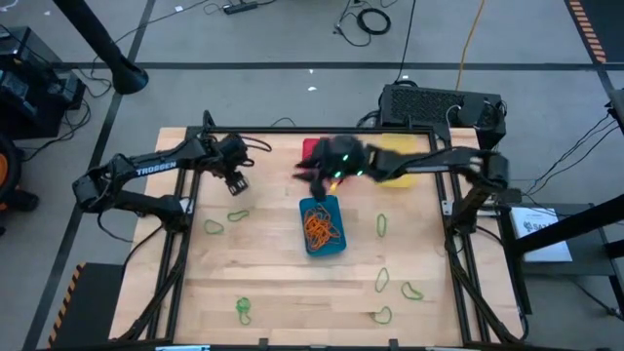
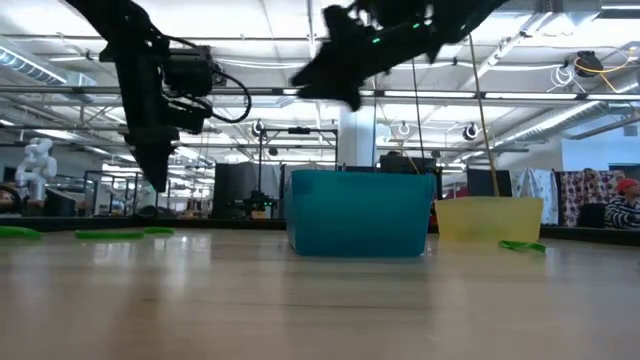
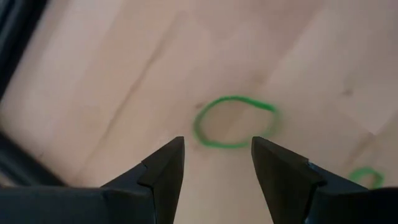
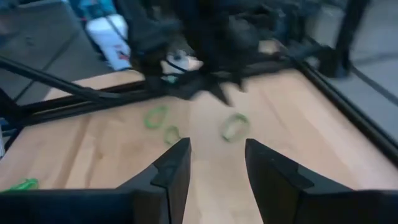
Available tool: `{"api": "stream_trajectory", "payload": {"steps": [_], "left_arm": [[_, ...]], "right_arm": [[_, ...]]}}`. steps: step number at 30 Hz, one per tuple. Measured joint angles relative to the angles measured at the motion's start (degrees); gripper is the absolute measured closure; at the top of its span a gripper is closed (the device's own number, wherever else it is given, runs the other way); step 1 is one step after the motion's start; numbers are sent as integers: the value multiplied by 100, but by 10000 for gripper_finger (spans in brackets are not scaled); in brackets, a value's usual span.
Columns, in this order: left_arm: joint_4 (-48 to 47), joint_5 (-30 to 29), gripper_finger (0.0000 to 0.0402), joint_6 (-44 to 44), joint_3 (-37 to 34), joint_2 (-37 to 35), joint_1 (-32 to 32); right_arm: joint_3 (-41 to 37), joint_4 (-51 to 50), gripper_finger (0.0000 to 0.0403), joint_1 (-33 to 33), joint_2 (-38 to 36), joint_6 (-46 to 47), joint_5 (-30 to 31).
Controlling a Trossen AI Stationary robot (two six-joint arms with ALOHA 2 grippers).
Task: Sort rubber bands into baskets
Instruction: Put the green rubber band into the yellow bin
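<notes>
The sorting is partly done: the blue basket (image 1: 323, 226), near the middle of the worktop, already holds a tangle of orange rubber bands (image 1: 321, 227), while the red basket (image 1: 311, 148) and yellow basket (image 1: 402, 158) stand behind it toward the far edge. Green rubber bands (image 1: 382, 225) lie loose on the wood, several toward the near right corner, one near the near edge at left and a pair toward the left edge.

The right gripper (image 1: 322, 175) hangs above the blue basket's far end; its wrist view shows the fingers parted with nothing between them, so it looks to have just finished a drop. The left gripper (image 3: 217, 163) is over a green band (image 3: 235, 121) near the left edge, jaws wide and empty, the loop lying just ahead of the fingertips.

The step in hand appears to be the right arm's pick. It calls for lowering until one finger lands inside the loop and one outside, closing on the thin strand, then carrying it to whichever basket takes green
</notes>
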Motion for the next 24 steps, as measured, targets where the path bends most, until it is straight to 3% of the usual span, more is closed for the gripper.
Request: {"api": "stream_trajectory", "payload": {"steps": [3, 6, 12, 18, 24], "left_arm": [[9, -14, 206, 43, 2, -19, 410], [19, -13, 206, 306, 2, -125, 868], [79, 369, 206, 464, 2, -448, 1506], [57, 125, 206, 442, 2, -961, 1806], [54, 103, 206, 338, 2, -1466, 1884]], "right_arm": [[116, 956, 257, 314, 676, -125, 4], [754, 1188, 257, 536, 1480, -150, 4], [2968, 158, 257, 695, 3080, -375, -1], [5132, -900, 257, 629, 4497, -447, -497], [6535, -1391, 257, 620, 5609, -444, -614]]}}
